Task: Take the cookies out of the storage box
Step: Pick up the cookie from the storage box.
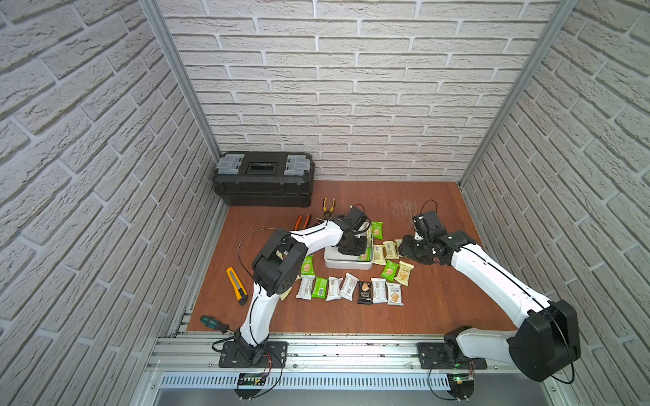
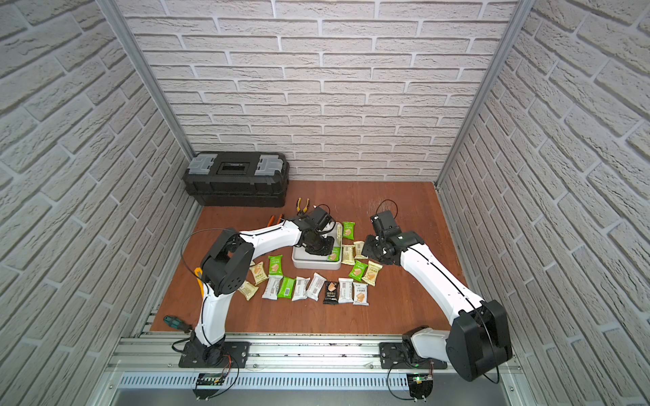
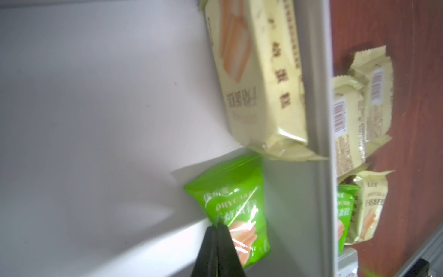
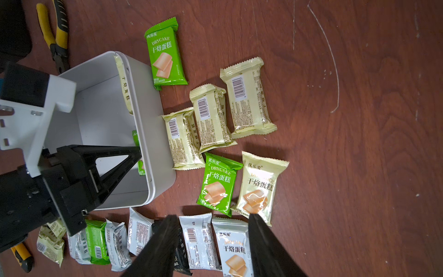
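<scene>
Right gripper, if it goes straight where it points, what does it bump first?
Probably the green packet, lying on the table just ahead of the open fingers of the right gripper. Its height above the table is unclear.

This is a small robot test room, a bit like a workshop. White brick walls (image 1: 351,88) hang in metal posts (image 1: 181,77). Two robot arms (image 1: 492,277) are bolted to a metal rail (image 1: 351,351) by a brown wooden bench (image 1: 422,309). A black toolbox (image 1: 263,182), pliers (image 1: 329,205), a yellow knife (image 1: 236,285) and a screwdriver (image 1: 214,324) lie there.
</scene>
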{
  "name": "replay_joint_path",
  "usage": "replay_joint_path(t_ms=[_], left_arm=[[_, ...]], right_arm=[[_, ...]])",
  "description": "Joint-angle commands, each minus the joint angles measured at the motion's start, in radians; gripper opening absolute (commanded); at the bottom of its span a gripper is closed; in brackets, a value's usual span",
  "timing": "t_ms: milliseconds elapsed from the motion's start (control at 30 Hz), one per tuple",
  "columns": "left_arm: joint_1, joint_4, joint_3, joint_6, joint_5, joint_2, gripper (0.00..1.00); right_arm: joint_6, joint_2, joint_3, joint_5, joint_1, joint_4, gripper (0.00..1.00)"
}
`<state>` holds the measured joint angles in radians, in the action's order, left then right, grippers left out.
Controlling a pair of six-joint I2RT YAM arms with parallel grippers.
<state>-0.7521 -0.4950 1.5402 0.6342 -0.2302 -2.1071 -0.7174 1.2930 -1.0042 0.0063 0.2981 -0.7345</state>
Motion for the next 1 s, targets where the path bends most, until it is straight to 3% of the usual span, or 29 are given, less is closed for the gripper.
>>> replay_joint_path(t_ms=[0, 567, 967], left_arm=[[0.002, 0.017, -0.012, 0.005, -0.007, -0.018, 0.03], [0.015, 0.115, -0.125, -0.002, 0.09, 0.175, 0.0], [0.035, 0.027, -0.212, -0.044, 0.124, 0.384, 0.0]], right_arm=[[0.018, -0.012, 0.001, 0.011, 0.004, -0.012, 0.52], [0.033, -0.001, -0.007, -0.004, 0.003, -0.008, 0.52], [0.053, 0.054, -0.03, -0.054, 0.003, 0.024, 0.51]])
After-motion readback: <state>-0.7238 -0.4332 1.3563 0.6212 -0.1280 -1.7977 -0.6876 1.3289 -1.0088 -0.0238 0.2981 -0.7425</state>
